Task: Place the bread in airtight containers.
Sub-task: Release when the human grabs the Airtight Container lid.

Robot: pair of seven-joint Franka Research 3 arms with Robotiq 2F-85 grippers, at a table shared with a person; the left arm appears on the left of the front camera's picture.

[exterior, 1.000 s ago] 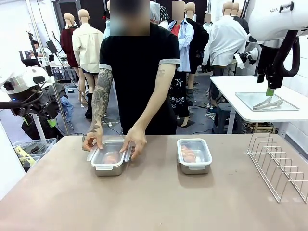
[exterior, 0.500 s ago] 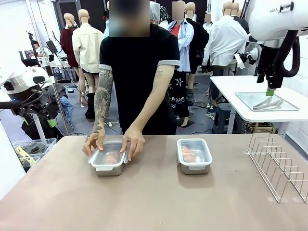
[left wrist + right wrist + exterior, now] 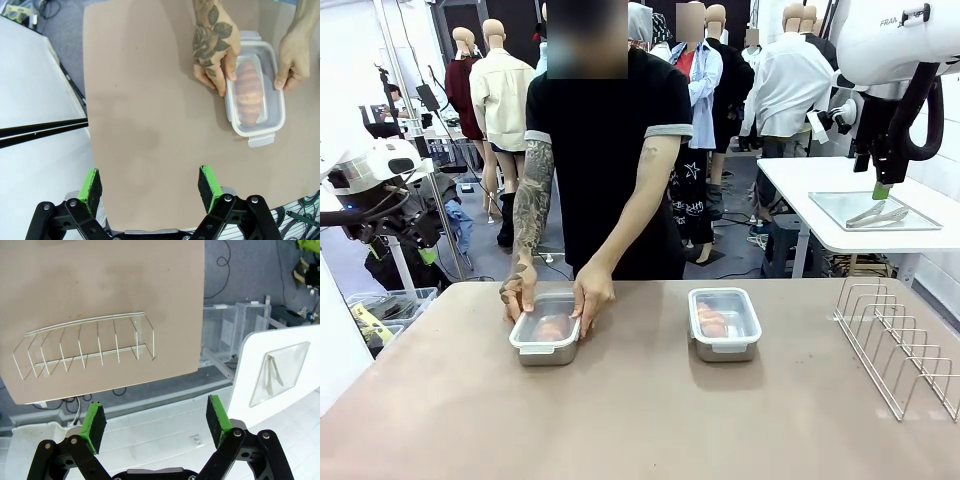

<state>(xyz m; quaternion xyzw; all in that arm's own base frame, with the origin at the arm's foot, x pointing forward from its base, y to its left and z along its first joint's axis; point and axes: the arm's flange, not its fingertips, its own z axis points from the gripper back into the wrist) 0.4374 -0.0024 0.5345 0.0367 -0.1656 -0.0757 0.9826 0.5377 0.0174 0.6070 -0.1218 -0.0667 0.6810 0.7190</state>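
Notably, "FRA" lettering on right arm (image 3: 880, 40); left tool (image 3: 150, 186), right tool (image 3: 156, 424) spread, empty.

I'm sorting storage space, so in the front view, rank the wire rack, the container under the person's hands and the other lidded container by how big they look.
1. Wire rack, clearly largest, though it sits nearer the camera.
2 and 3. Container under the hands and the other container look alike; no ranking.
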